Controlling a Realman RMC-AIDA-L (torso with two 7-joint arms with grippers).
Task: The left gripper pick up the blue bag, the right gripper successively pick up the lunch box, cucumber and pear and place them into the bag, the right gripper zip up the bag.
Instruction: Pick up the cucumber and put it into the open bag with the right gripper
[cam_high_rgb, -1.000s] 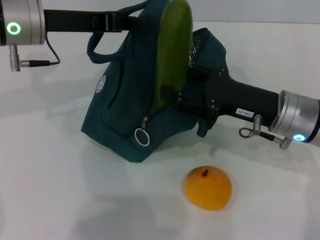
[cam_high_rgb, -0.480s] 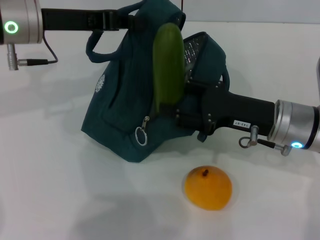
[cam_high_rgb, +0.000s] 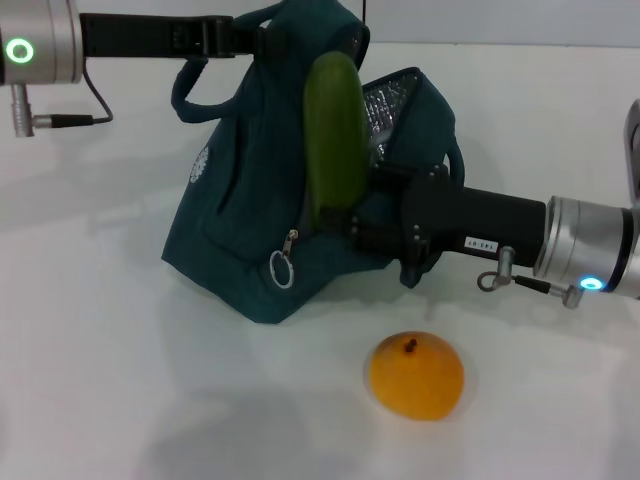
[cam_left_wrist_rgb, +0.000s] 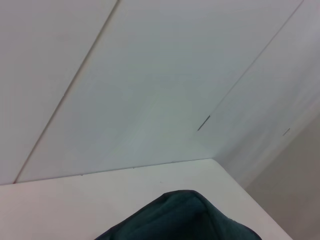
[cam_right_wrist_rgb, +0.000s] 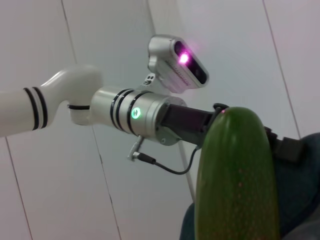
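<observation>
A: Head view first: what's biggest on the worktop (cam_high_rgb: 90, 380)?

B: The blue bag (cam_high_rgb: 260, 200), standing toward the far edge, left of centre. The left gripper (cam_high_rgb: 262, 38) is clamped on its upper edge and holds that up. The mouth gapes toward the right, showing silver lining (cam_high_rgb: 385, 100).

A: Anything inside it?

B: Can't tell; the interior is hidden, so a lunch box may sit there unseen.

A: And the right gripper (cam_high_rgb: 335, 215)?

B: It reaches in from the right edge, closed on the lower end of the cucumber (cam_high_rgb: 335, 130), which stands upright against the bag's opening.

A: The smallest thing?

B: The pear (cam_high_rgb: 416, 375), orange-yellow, lying alone near the front edge, apart from the bag.
</observation>
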